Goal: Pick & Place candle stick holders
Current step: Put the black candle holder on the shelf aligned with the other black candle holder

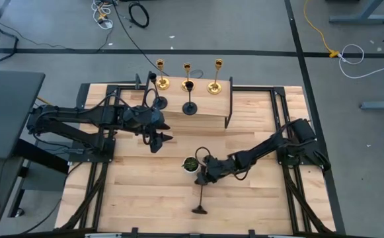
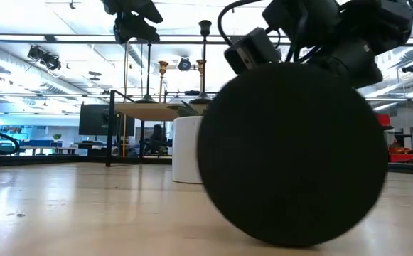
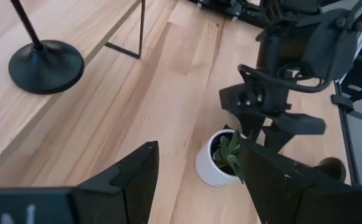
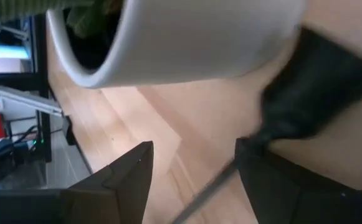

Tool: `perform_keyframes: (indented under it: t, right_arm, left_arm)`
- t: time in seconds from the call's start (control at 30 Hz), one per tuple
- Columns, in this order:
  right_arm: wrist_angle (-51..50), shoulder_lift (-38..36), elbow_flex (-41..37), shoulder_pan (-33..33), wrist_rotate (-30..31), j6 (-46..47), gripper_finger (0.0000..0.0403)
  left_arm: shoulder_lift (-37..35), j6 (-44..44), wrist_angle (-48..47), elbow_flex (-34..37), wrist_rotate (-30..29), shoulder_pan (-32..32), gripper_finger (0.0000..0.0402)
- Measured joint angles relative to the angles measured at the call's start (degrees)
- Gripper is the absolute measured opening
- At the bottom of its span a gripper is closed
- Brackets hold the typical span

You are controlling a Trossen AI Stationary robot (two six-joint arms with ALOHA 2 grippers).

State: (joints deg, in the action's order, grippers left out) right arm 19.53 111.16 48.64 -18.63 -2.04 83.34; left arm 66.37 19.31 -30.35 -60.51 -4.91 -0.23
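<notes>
We note shelf [image 1: 198,106] carrying three gold holders [image 1: 187,80] plus two black [image 1: 190,106].

Left gripper [image 1: 157,134] hovers before shelf, fingers apart, empty.

Right gripper [image 1: 203,174] beside pot [image 1: 190,164], fingers apart astride stem of sixth holder [image 1: 199,198], lying tipped near front edge.

We judge risks: stem slipping on closure; arm nudging pot; base rolling off.

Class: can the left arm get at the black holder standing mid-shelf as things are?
Probably yes. The left gripper hangs open just off the front edge of the shelf, and nothing stands between it and the black holder.
</notes>
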Motion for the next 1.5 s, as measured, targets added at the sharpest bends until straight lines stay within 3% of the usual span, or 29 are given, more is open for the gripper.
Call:
perform_keyframes:
  t: [0.13, 0.27, 0.57, 0.87, 1.13, 1.27, 1.5]
  right_arm:
    - [0.31, 1.27, 0.8, -0.04, -1.19, -1.53, 0.0231]
    - [-0.72, 1.34, 0.79, -0.04, -2.1, -1.37, 0.0195]
    - [-7.71, 1.07, 0.98, -0.44, -8.2, -6.38, 0.0018]
    - [-10.49, 0.03, 0.92, 0.02, -8.72, -11.6, 0.0008]
    - [-22.34, -6.47, 0.51, 1.81, -6.73, -16.87, 0.0006]
    - [-30.58, -12.58, -0.12, 2.86, 0.73, -19.51, 0.0005]
    - [-33.21, -26.27, 0.09, 2.91, 11.74, -25.11, 0.0005]
  left_arm:
    - [0.0, 0.55, -0.53, 0.0, 0.0, 0.0, 0.0222]
    - [0.0, 0.79, -0.98, 0.0, 0.0, 0.0, 0.0222]
    - [0.0, 0.82, -1.23, 0.0, 0.0, 0.0, 0.0222]
    - [0.0, 0.9, -1.26, 0.0, 0.0, 0.0, 0.0222]
    - [0.0, 0.98, -1.3, 0.0, 0.01, -0.01, 0.0222]
    - [0.0, 0.96, -1.31, 0.0, 0.01, -0.02, 0.0222]
    - [0.0, 0.94, -1.42, 0.0, 0.01, -0.01, 0.0222]
